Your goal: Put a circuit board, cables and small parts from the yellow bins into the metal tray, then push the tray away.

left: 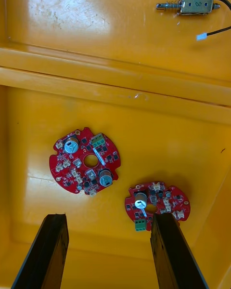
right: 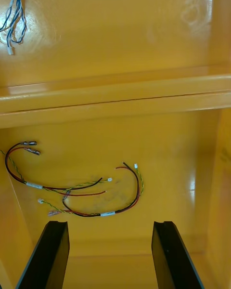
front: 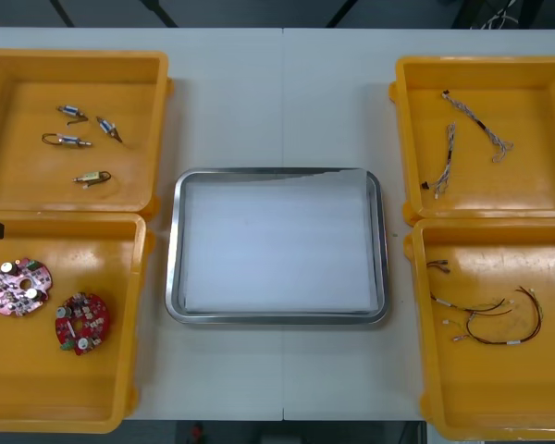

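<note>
Left end effector (left: 109, 221) is hovering wide open, empty, over two boards (left: 85, 161); right end effector (right: 109, 226) likewise over cables (right: 82, 192). Tray (front: 171, 250) is lying empty on the counter (front: 277, 92). Loading seems unstarted; next, closing on a board.

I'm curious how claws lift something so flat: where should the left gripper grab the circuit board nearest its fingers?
Likely by its rim, from straight above: the circuit board lies flat on the yellow bin floor, so the open left gripper can straddle the disc and pinch opposite edges.
</note>
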Controlling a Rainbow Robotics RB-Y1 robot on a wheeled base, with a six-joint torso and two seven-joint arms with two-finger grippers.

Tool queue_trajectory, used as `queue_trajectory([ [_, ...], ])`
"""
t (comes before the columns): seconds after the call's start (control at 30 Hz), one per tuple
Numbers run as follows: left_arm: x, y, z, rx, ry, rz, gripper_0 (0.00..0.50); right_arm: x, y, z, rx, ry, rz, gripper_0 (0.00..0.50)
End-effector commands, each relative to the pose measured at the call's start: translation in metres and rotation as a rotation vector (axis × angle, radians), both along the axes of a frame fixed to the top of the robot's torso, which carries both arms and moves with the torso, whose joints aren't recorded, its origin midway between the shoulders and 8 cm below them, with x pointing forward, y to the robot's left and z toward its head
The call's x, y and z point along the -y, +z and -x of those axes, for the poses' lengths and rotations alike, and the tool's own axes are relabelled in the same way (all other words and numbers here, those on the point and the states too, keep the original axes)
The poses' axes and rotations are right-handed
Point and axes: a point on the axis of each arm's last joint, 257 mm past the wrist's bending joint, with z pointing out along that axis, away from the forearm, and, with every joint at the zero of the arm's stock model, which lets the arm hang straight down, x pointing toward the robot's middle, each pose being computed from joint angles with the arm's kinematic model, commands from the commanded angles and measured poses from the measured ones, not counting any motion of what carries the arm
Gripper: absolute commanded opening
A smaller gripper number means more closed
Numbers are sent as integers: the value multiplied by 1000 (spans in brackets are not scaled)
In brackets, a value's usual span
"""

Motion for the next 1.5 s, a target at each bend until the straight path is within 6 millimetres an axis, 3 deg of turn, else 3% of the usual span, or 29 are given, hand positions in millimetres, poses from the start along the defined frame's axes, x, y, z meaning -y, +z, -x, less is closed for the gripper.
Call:
queue_trajectory([
  [0.03,3,6,-4,24,-58,-22,500,-4,7,-1,32,3,-14,500],
  [1.5,3,6,-4,24,-58,-22,500,-4,7,-1,32,3,-14,500],
])
